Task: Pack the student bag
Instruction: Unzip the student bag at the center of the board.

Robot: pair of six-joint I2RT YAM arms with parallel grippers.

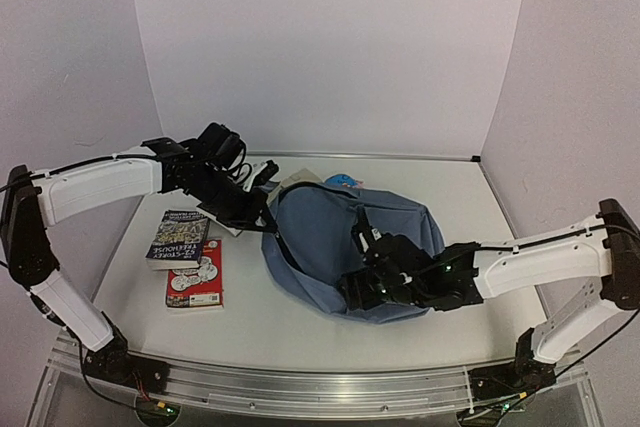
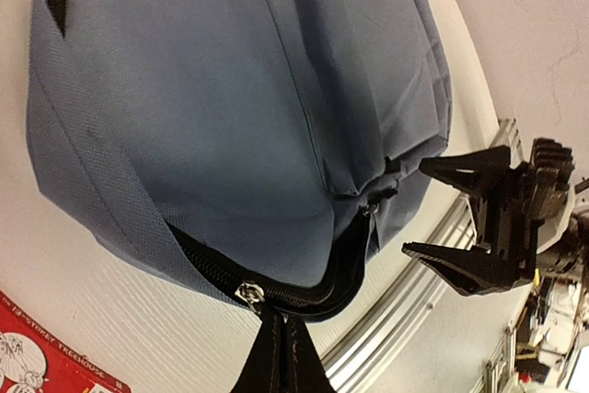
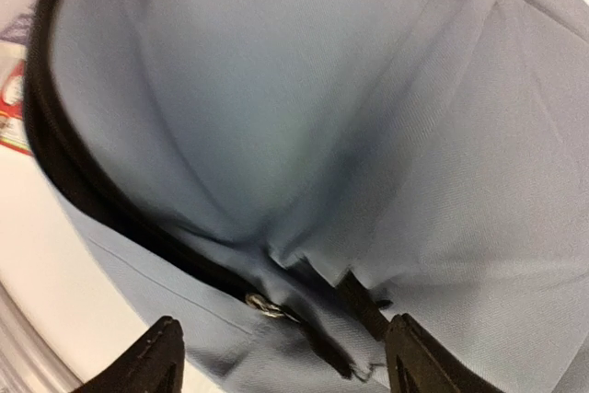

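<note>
The left claw (image 1: 258,212) pinches the student bag (image 1: 320,237) by its zip. The right claw (image 3: 285,356) hangs spread over it.

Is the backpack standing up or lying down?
Lying down: the student bag spreads flat on the table, its broad fabric side facing up.

White table (image 1: 270,322): student bag (image 1: 320,237) is plonked centre, dark book (image 1: 178,238) and red book (image 1: 196,282) are laid at 9 o'clock.
</note>
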